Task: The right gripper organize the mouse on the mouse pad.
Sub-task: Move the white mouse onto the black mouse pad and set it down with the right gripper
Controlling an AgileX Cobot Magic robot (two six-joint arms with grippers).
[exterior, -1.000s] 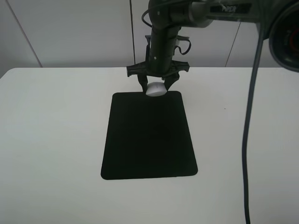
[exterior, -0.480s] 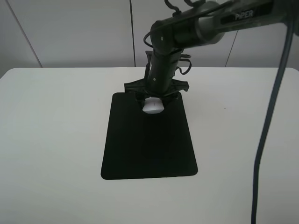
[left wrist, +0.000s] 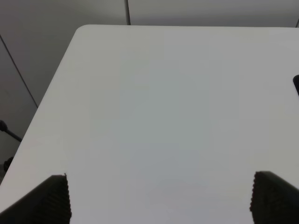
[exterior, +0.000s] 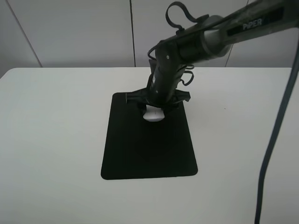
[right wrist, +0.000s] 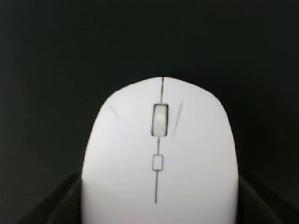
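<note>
The white mouse (exterior: 153, 115) with a grey scroll wheel is held between the prongs of my right gripper (exterior: 154, 108), low over the far part of the black mouse pad (exterior: 148, 144). In the right wrist view the mouse (right wrist: 160, 158) fills the frame, clamped between both fingertips (right wrist: 56, 205), with the pad (right wrist: 70, 46) behind it. I cannot tell whether the mouse touches the pad. My left gripper (left wrist: 159, 200) is open and empty over bare white table; only its two fingertips (left wrist: 49, 200) show.
The white table (exterior: 51, 140) surrounds the pad on all sides. A dark cable (exterior: 275, 140) hangs down at the right. A corner of the pad shows at the edge of the left wrist view (left wrist: 296, 84).
My right gripper has carried the mouse from beyond the pad's far edge toward me and lower, so that it is now over the pad's far part.
</note>
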